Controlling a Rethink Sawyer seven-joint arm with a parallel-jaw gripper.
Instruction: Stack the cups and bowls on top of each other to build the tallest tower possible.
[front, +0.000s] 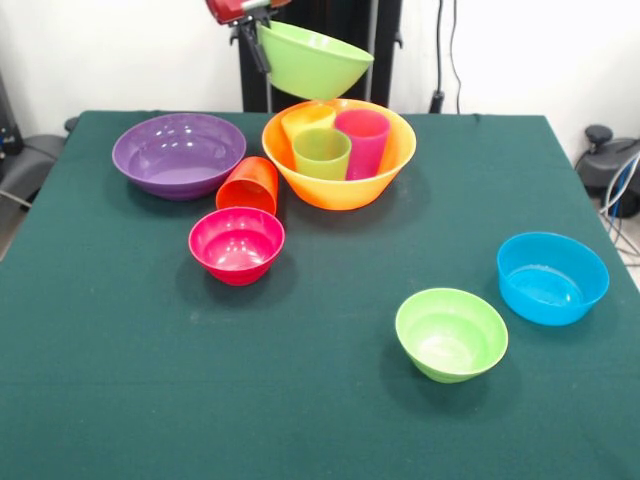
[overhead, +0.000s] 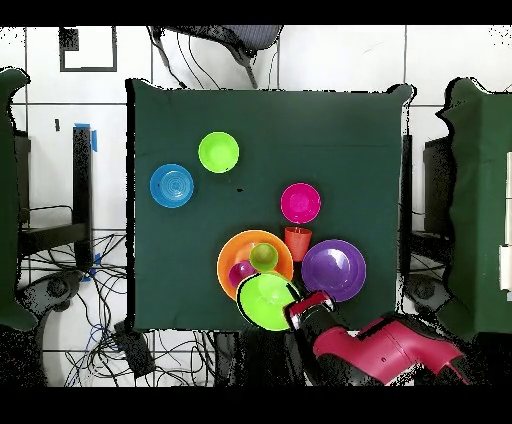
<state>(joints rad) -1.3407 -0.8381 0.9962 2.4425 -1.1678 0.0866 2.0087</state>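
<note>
- My end effector (front: 262, 42) grips the big green bowl (front: 315, 60) by its rim, tilted, above the orange bowl (front: 340, 185).
- I can read no writing.

A large light-green bowl (front: 315, 58) is held tilted by the gripper (front: 256, 40) above the large orange bowl (front: 339, 172). Three upright tumblers are seen inside the orange bowl, and an orange-red cup (front: 248, 185) is seen beside it.

The table (front: 120, 400) is viewed obliquely from its front edge and from directly overhead (overhead: 350, 130); most of its top is shared.
</note>
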